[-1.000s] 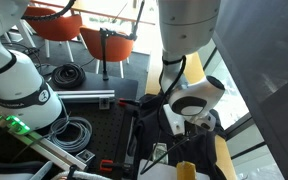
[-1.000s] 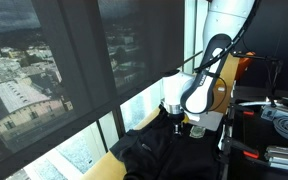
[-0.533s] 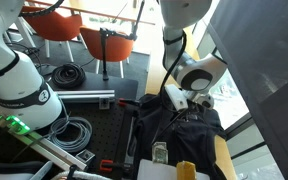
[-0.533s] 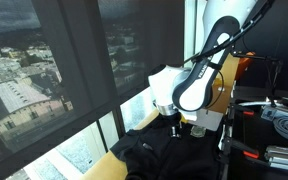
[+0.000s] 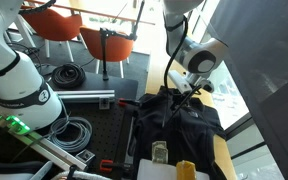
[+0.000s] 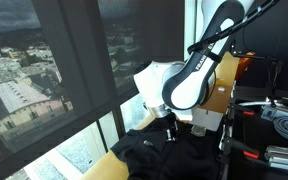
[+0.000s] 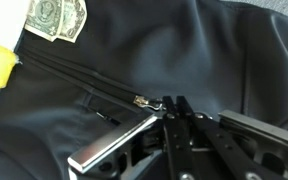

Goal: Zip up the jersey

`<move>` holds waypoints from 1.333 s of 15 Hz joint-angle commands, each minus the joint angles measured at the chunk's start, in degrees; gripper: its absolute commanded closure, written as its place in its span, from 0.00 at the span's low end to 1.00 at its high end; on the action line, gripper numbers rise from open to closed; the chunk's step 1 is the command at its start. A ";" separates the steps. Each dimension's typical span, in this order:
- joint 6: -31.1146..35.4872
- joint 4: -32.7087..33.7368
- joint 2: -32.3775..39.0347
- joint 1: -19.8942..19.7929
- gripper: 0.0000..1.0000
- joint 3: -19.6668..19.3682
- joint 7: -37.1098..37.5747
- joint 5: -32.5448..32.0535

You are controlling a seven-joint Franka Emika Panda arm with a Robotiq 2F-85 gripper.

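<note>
Jersey: black, spread on the bench. In an exterior view, the gripper sits high on its front. In an exterior view, the gripper meets the rumpled cloth. Wrist view: jaws closed, apparently pinching the zip pull. Advised: draw straight along the teeth and keep the fabric taut.

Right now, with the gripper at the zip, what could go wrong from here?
The gripper seems to pinch only the tip of the zipper pull; it could slip off.
The jersey lies loose and creased, so it may bunch or drag instead of zipping.
Dragged fabric could shift the banknote at its edge.
</note>
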 commanded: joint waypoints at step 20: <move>-16.65 22.83 14.15 -1.32 0.98 14.08 -15.06 8.26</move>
